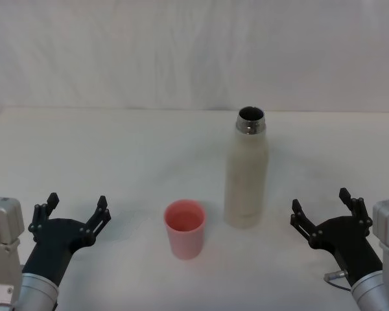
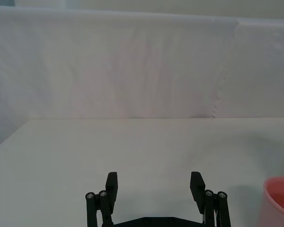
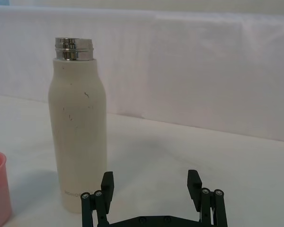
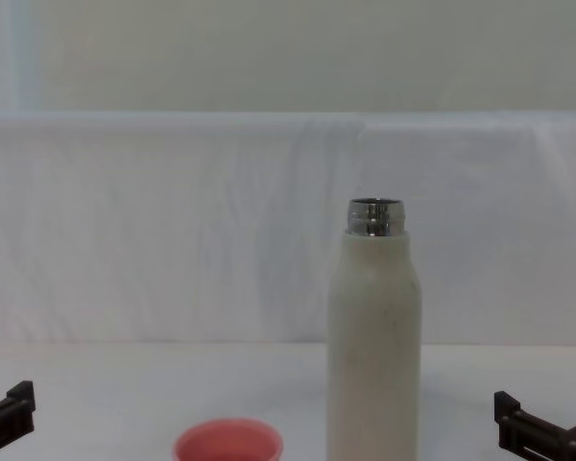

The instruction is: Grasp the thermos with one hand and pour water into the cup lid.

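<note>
- Thermos [image 1: 246,170] upright on the white worktop [image 1: 117,149], a little right of centre, cap off, steel neck open at the top.
- Cup lid [image 1: 185,229] upright just beside it on the left and nearer the front edge — not touching.
- Right end effector [image 1: 321,213] low near the front right corner, fingers spread wide, nothing held; thermos sits ahead and to its left, apart from it.
- Left end effector [image 1: 75,208] near the front left corner, also spread open and empty, looks parked.
- Step in hand, as I read it: nothing grasped yet, approach to the thermos not started.
- Risks: tall narrow bottle — a finger bumping the side on the way in could tip it, and with the neck open it would spill over the worktop.
- Smooth rounded body; a grip too high on the shoulder or too light may slip once tilted.
- Cup is small and light, close to the bottle base — a sideways sweep could knock it, or the pour could overshoot its narrow mouth.
- Around: only a white draped backdrop [image 1: 194,52] behind the far edge. Nothing stands between the right end effector and the thermos.
</note>
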Robot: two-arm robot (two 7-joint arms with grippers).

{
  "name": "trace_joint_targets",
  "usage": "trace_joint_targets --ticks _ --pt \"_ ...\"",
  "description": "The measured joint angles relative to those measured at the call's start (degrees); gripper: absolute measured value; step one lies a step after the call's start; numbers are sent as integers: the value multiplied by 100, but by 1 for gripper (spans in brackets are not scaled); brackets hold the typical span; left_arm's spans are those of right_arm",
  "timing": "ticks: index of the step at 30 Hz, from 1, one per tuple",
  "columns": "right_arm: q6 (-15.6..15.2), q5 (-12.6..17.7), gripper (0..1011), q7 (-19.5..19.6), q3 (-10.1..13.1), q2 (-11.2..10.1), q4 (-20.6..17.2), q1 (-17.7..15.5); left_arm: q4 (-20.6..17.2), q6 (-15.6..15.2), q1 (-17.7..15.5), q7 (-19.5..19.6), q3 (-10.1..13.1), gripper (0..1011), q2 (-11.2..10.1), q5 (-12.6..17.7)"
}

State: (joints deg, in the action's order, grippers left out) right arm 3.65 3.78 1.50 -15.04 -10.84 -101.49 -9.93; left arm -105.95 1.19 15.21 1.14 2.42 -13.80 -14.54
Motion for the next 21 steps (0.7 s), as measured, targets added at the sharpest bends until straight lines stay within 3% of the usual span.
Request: trace_joint_targets --ticks 11,21 --pt "-3 -3 1000 -5 6 7 -2 0 0 0 0 0 0 1001 0 0" --pt "-108 44 1000 -455 163 -14 -154 -13 0 0 0 0 0 1001 0 0"
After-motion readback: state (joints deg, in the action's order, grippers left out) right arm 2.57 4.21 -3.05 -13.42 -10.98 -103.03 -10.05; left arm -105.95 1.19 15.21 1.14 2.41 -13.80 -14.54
